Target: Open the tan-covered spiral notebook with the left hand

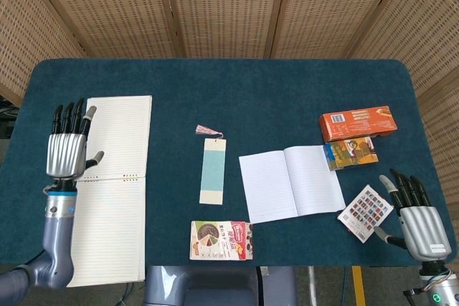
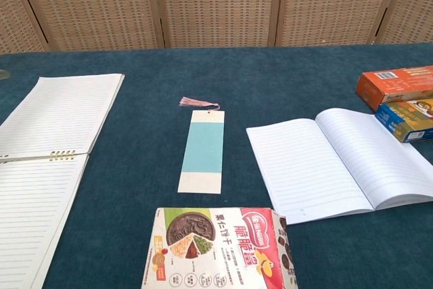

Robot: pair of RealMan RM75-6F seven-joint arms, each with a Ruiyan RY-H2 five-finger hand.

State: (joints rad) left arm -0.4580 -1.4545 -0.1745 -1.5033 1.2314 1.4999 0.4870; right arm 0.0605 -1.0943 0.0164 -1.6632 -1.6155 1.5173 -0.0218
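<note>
At nine o'clock on the table (image 1: 272, 84), your spiral notebook (image 1: 115, 184) lies spread flat, lined pages up, its wire binding crossing the middle. Your left hand (image 1: 67, 152) hovers over the notebook's left edge, fingers apart and holding nothing. Down at five o'clock, your right hand (image 1: 418, 220) sits empty with fingers spread, just beside a patterned card (image 1: 365, 211).

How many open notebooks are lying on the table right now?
2. The spiral notebook lies open flat at the table's left edge, beside the left hand. The stitched lined notebook lies open right of the bookmark. None seems hidden.
</note>
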